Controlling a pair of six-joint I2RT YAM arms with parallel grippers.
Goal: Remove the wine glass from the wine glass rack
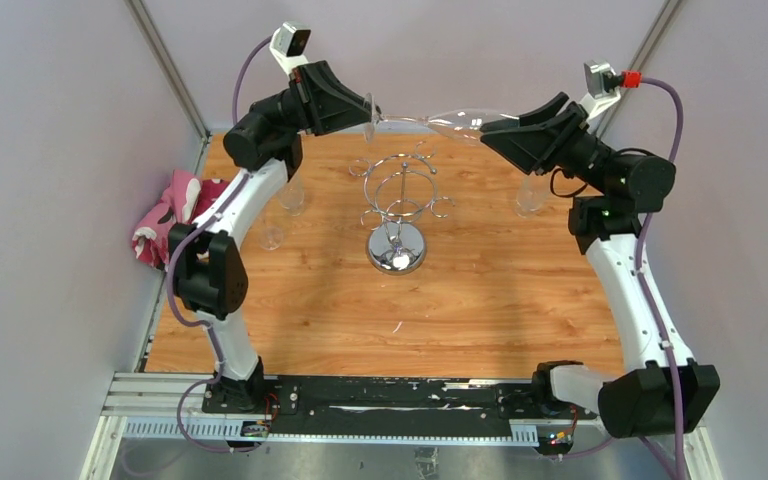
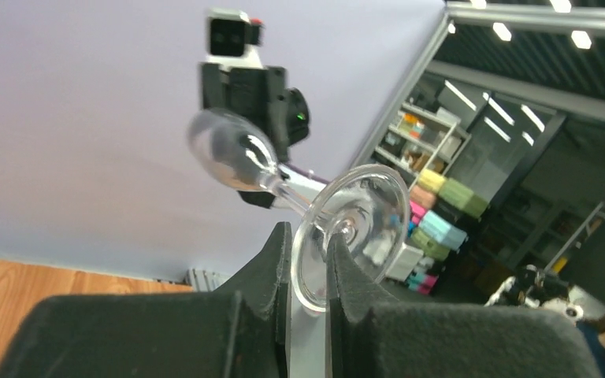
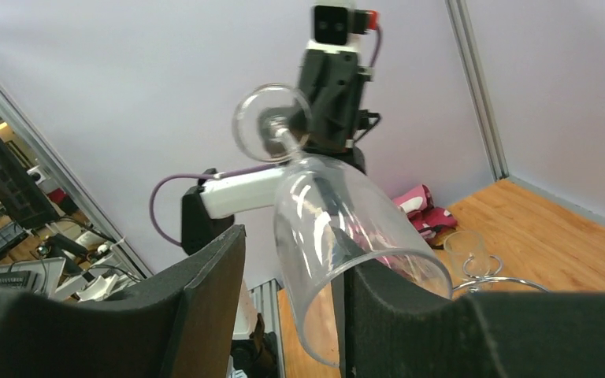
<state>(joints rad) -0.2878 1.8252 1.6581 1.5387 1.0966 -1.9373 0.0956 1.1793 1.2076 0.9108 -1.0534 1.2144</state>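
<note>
wooden worktop, lilac walls. wine glass sideways above wine glass rack. left hand narrow, clamping its foot. right hand half wide astride bowl's wall, gap one side.

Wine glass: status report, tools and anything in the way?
Left tool shut on the wine glass foot. Right tool open with one finger inside its bowl, not yet gripping. Glass sideways above the rack, off its hooks. Nothing in the way.
</note>
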